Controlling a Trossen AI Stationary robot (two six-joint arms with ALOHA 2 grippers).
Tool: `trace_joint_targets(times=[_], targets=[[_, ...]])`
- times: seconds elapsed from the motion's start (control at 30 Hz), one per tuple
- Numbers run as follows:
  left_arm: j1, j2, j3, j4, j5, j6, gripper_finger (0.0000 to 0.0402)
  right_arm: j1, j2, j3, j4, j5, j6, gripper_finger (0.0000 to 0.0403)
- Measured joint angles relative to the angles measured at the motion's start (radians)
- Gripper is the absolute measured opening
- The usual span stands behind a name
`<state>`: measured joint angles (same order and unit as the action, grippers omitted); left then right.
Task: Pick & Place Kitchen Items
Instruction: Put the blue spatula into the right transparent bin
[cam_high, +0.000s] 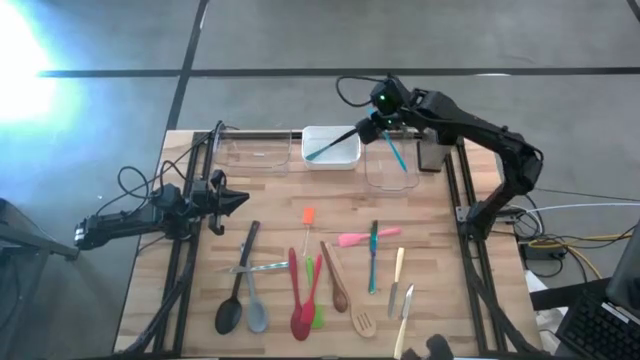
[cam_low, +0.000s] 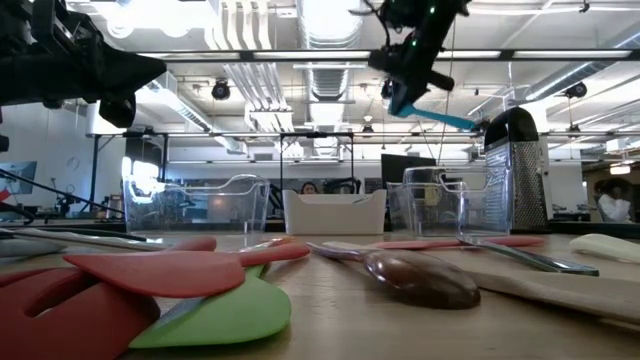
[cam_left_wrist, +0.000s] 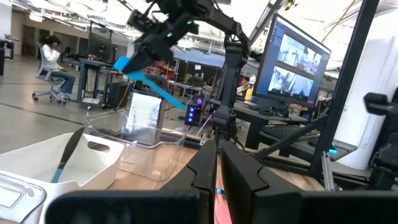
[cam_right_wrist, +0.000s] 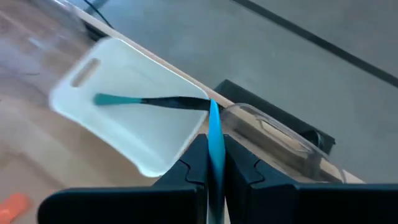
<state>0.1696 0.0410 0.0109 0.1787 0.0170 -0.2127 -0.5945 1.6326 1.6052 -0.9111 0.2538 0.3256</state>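
Note:
My right gripper (cam_high: 383, 128) is up over the table's far side, shut on a blue spatula (cam_high: 397, 152) above the right clear tub (cam_high: 392, 170). A white tub (cam_high: 330, 147) beside it holds a teal and black utensil (cam_right_wrist: 149, 101). The other kitchen items lie flat on the wooden table (cam_high: 200, 260): a black spoon (cam_high: 237, 290), a grey spoon (cam_high: 255, 300), red spoons (cam_high: 300, 300), an orange spatula (cam_high: 308, 218), a pink spatula (cam_high: 365, 237), a wooden spoon (cam_high: 335, 275) and cream-handled cutlery (cam_high: 398, 280). My left gripper (cam_high: 240, 200) waits shut at the table's left. My right gripper pinches the blue spatula between its two fingers at the broader end (cam_left_wrist: 126, 64). The fingers slant down from above. The slim end (cam_low: 462, 123) sticks out beyond the fingers, slanting downward. The spatula is lifted clear, high above the tubs.
A second clear tub (cam_high: 255, 150) stands left of the white one. A metal grater (cam_low: 515, 170) stands upright at the far right, by the right clear tub. Black frame rails run along the table's left and right edges. People sit in the room beyond.

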Motion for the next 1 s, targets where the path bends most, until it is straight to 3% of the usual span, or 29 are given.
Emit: trace_joint_targets(times=[0.37,1.0], targets=[[0.0,0.0,0.0,0.0,0.0,0.0,0.0026,-0.081,0.165,0.0,-0.068,-0.004,-0.019,0.0013],[0.0,0.0,0.0,0.0,0.0,0.0,0.0026,-0.087,0.363,-0.002,-0.076,-0.019,-0.044,0.0013]])
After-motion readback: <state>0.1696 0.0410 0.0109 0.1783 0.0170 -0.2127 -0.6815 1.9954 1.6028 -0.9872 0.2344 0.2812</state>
